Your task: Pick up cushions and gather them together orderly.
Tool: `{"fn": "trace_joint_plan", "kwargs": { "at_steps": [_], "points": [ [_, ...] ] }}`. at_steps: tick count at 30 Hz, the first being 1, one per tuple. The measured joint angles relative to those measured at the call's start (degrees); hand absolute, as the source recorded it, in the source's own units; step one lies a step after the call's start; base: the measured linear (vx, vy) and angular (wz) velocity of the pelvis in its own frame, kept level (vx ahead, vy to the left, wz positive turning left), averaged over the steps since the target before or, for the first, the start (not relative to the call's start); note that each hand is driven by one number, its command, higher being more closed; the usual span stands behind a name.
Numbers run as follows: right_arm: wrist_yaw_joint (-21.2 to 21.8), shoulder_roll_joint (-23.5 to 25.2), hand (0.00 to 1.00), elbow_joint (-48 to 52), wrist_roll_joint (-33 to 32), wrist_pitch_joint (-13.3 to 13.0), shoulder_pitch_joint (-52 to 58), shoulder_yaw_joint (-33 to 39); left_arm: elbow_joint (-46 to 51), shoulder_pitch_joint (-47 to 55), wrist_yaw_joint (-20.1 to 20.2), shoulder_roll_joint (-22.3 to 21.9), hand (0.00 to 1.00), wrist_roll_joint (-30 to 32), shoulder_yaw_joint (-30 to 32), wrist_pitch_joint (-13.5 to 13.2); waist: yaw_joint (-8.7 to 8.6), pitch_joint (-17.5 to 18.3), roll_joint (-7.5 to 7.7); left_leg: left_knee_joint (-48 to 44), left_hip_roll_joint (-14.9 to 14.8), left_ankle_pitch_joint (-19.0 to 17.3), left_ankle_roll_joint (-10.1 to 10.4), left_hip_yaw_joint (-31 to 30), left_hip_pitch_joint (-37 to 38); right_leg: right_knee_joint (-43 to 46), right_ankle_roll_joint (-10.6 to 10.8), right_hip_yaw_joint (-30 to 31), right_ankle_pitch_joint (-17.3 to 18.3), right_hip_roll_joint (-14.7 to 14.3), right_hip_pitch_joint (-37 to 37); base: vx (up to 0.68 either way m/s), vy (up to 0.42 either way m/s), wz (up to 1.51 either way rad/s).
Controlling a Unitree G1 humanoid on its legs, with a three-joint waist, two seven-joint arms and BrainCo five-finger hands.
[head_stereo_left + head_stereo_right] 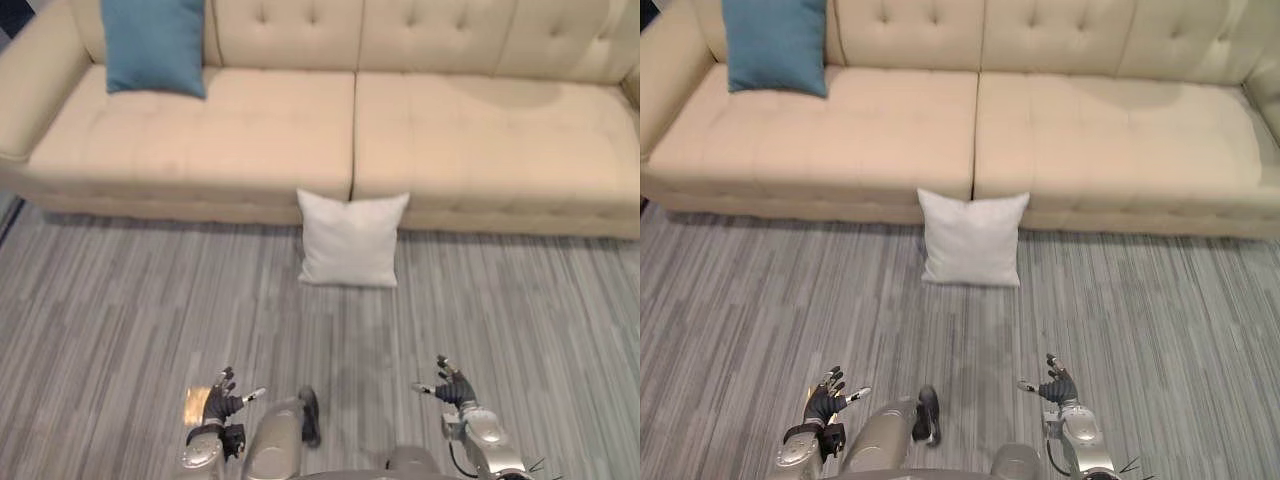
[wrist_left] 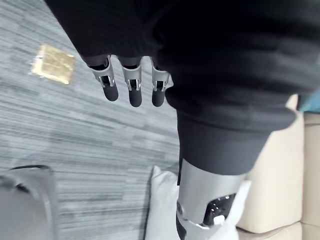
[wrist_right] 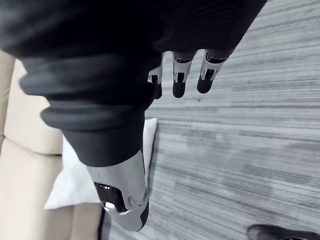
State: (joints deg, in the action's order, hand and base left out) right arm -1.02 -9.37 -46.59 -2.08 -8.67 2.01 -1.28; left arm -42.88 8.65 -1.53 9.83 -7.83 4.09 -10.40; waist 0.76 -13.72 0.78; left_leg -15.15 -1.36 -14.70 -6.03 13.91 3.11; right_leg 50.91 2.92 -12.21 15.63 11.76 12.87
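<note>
A white cushion (image 1: 351,238) stands on the floor, leaning against the front of the beige sofa (image 1: 450,140) at its middle seam. A blue cushion (image 1: 154,45) rests upright against the sofa's backrest at the far left. My left hand (image 1: 222,397) hovers low over the floor at the lower left, fingers (image 2: 131,90) spread and straight, holding nothing. At the lower right my right hand (image 1: 452,383) is open too, with straight fingers (image 3: 180,80) and an empty palm. Both hands are well short of the white cushion (image 3: 75,175).
Grey striped carpet (image 1: 120,310) covers the floor between me and the sofa. A small yellowish patch (image 2: 54,63) lies on the carpet by my left hand. The sofa's left armrest (image 1: 35,80) rises beside the blue cushion.
</note>
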Motion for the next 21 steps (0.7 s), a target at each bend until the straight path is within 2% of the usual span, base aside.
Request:
{"fn": "trace_joint_plan", "kwargs": {
  "at_steps": [1, 2, 3, 4, 5, 6, 7, 8, 9, 10, 11, 12, 14, 15, 17, 18, 19, 21],
  "points": [
    [0.0, 0.0, 0.0, 0.0, 0.0, 0.0, 0.0, -0.1, 0.0, -0.3, 0.0, 0.0, 0.0, 0.0, 0.0, 0.0, -0.09, -0.2, -0.43, 1.0, -0.1, 0.0, 0.0, -0.1, 1.3, -3.5, -0.3, -1.5, 0.3, -0.5, 1.6, 0.47, -0.008, 0.37],
    [0.0, -0.2, 0.0, 0.0, 0.0, 0.0, 0.0, -0.2, -0.3, -1.4, 0.0, 0.0, 0.0, 0.0, 0.0, 0.0, -0.26, -0.1, 0.12, 1.9, -0.7, 0.0, 0.1, -0.5, 2.9, -12.7, -0.1, -3.7, -0.3, -1.8, 4.0, 0.48, -0.08, 0.47],
    [-0.1, -0.3, 0.0, 0.0, 0.0, 0.1, 0.6, -0.1, -0.5, -2.4, 0.0, 0.2, 0.0, 0.0, -0.1, 0.0, -0.67, -0.1, 0.37, 2.9, -0.9, 0.0, 0.9, -1.4, 4.3, -23.8, 0.1, -4.2, -3.3, -3.3, 5.1, 0.58, -0.106, 0.59],
    [0.0, -0.2, 0.0, 0.0, 0.0, 0.1, 0.9, -0.1, -0.6, -2.6, 0.0, 0.1, 0.0, 0.0, -0.2, -0.1, -1.1, 0.0, 0.47, 3.3, -1.2, -0.4, 2.3, -1.8, 5.1, -29.6, 0.3, -3.7, -5.9, -4.1, 5.2, 0.6, -0.154, 0.82],
    [0.0, -0.1, 0.0, 0.0, 0.1, 0.2, 1.6, -0.1, -0.8, -2.5, 0.0, 0.2, 0.0, 0.1, -0.7, -0.1, -1.68, 0.3, 1.29, 3.7, -1.3, -2.2, 5.7, -2.4, 7.0, -38.5, 0.0, -2.3, -12.1, -5.3, 5.0, 0.53, -0.18, 0.82],
    [0.0, 0.0, 0.0, -0.2, 0.3, 0.2, 2.7, -0.2, -2.1, -2.4, 0.1, 0.2, 0.0, 0.2, -1.6, 0.0, -1.77, 0.5, 1.95, 2.9, -1.5, -3.9, 8.4, -3.4, 9.0, -37.5, -3.2, 0.2, -21.1, -5.8, 4.8, 0.56, -0.211, 0.74],
    [0.1, -0.3, 0.0, -0.5, 0.4, 0.4, 2.9, -0.2, -3.0, -2.6, 0.1, -0.6, 0.0, 0.2, -1.7, 0.1, -1.93, 0.5, 1.26, 1.4, -2.3, -4.1, 8.8, -3.9, 9.3, -35.1, -3.7, 0.1, -20.5, -5.9, 4.8, 0.56, -0.22, 0.39],
    [0.1, -0.3, 0.0, -0.2, 0.4, 0.4, 2.9, -0.2, -3.2, -2.1, 0.2, -1.0, 0.0, 0.3, -1.7, 0.0, -1.69, 1.2, 0.18, -4.0, -4.7, -3.2, 10.6, -4.4, 7.3, -33.6, -4.5, -0.9, -18.3, -6.8, 4.6, 0.54, -0.233, 0.14],
    [0.1, -0.5, 0.0, 0.3, 0.4, 0.3, 2.3, -0.1, -3.2, -1.8, 0.2, -1.6, 0.0, 0.7, -1.6, 0.0, -1.53, 1.1, -0.65, -13.4, -6.5, -1.6, 13.3, -4.8, 3.2, -34.4, -5.4, -1.5, -17.0, -8.2, 3.1, 0.53, -0.231, 0.04],
    [0.1, -0.6, 0.0, 0.5, 0.4, 0.2, 2.1, -0.1, -3.3, -1.9, 0.2, -2.1, 0.0, 0.7, -1.4, 0.1, -1.43, 1.0, -1.09, -19.4, -8.0, 0.4, 14.3, -5.0, 0.1, -35.7, -5.8, -1.8, -16.7, -9.0, 1.8, 0.5, -0.23, -0.02],
    [0.1, -0.7, 0.0, 0.7, 0.4, 0.2, 1.9, -0.2, -3.4, -1.8, 0.2, -2.5, 0.0, 0.7, -1.3, 0.1, -1.26, 0.9, -1.4, -27.4, -10.3, 1.3, 14.9, -5.4, -3.4, -37.9, -6.2, -1.9, -16.5, -10.2, -0.8, 0.46, -0.179, -0.09],
    [0.0, -0.7, 0.0, 0.7, 0.4, 0.2, 1.9, -0.1, -4.0, -1.9, 0.2, -3.1, 0.0, 0.7, -1.4, 0.1, -1.08, 0.9, -1.35, -32.4, -11.9, 0.8, 14.1, -4.7, -5.5, -40.7, -6.3, -2.0, -16.4, -11.1, -4.7, 0.52, -0.163, -0.13],
    [-0.1, -0.8, 0.0, 1.0, 0.2, 0.0, 2.0, 0.9, -3.9, -2.0, 0.3, -4.5, 0.0, 0.7, -1.5, 0.0, -0.64, 0.9, -1.16, -31.2, -12.6, -0.1, 12.6, -1.8, -7.0, -43.8, -6.3, -1.2, -16.4, -11.2, -9.4, 0.38, -0.075, -0.23],
    [-0.2, -1.1, 0.0, 1.5, -0.2, 0.0, 1.8, 1.8, -3.7, -2.3, 0.3, -5.0, 0.0, 0.7, -1.6, -0.1, 0.02, 0.9, -1.28, -26.9, -12.2, -0.6, 11.7, -0.8, -8.6, -45.2, -6.3, 0.0, -16.4, -11.1, -10.6, 0.28, 0.016, -0.45],
    [-0.3, -1.2, 0.0, 1.5, -0.2, -0.1, 1.1, 2.6, -3.8, -2.7, 0.2, -4.9, 0.0, 0.7, -1.6, -0.1, 0.15, 0.9, -1.48, -17.0, -11.4, -0.7, 11.5, -1.5, -10.9, -46.0, -6.1, 1.4, -16.4, -11.1, -10.6, 0.22, 0.071, -0.49],
    [-0.3, -1.3, 0.0, 1.5, -0.2, -0.1, 1.1, 2.7, -3.9, -2.7, 0.2, -4.9, 0.0, 0.7, -1.6, -0.1, 0.11, 0.9, -1.77, -10.7, -10.8, 0.7, 12.5, -1.9, -11.1, -46.2, -5.0, 2.0, -16.2, -11.2, -10.6, 0.15, 0.14, -0.47],
    [-0.3, -1.5, 0.0, 1.4, -0.2, -0.1, 1.4, 3.1, -3.9, -2.7, 0.3, -4.9, 0.0, 0.7, -1.9, 0.0, 0.13, 0.7, -2.86, -4.8, -10.6, 5.2, 11.9, -3.1, -11.1, -46.0, -3.9, 3.1, -15.7, -12.1, -10.7, 0.17, 0.177, -0.54],
    [-0.1, -0.7, 0.0, 2.1, -0.1, 0.1, 2.5, 3.0, -4.5, -3.2, 0.2, -4.4, 0.0, 0.7, -1.8, -0.1, 0.14, 0.8, -2.14, -3.3, -9.3, 5.2, 11.9, -1.4, -9.8, -46.4, -1.9, 4.8, -15.5, -10.5, -10.6, 0.13, 0.154, -0.36]
  ]
}}
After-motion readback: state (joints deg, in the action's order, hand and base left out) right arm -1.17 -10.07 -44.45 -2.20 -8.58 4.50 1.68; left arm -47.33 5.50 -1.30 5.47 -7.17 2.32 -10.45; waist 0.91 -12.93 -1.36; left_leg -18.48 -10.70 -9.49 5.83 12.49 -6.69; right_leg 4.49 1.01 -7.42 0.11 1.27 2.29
